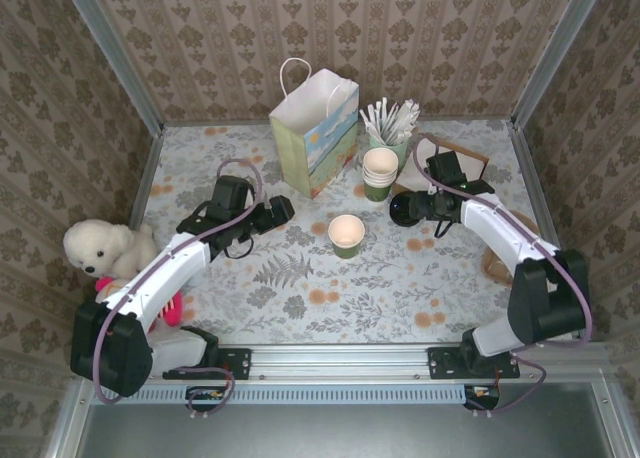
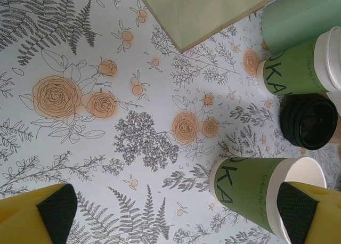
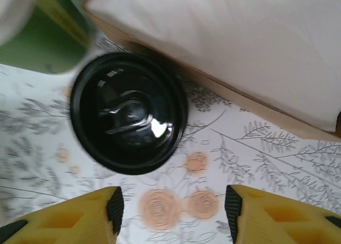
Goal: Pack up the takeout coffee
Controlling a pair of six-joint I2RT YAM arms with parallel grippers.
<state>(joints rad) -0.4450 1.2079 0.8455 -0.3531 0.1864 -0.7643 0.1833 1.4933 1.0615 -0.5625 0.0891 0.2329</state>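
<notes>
**Q:** Where is the takeout coffee?

**A:** It does not look assembled yet. A lone green cup (image 1: 346,235) stands upright and open-topped in the middle of the bench (image 1: 300,288). The black lid (image 3: 128,113) lies on the bench apart from it, just beside the stack of cups (image 1: 380,168). The paper bag (image 1: 315,128) stands mouth-up at the back, likely so it can receive the cup.

**Q:** And the arms?

**A:** The right end effector (image 3: 173,206) is partly open just short of the lid and grips nothing. The right wrist view makes that gap plain, while from above the fingers and lid merge into one dark shape. The left end effector (image 2: 177,209) is spread wide and empty, aimed low towards the lone cup, probably to steady it. Its wrist view shows the cup off towards one pad, not centred.
</notes>
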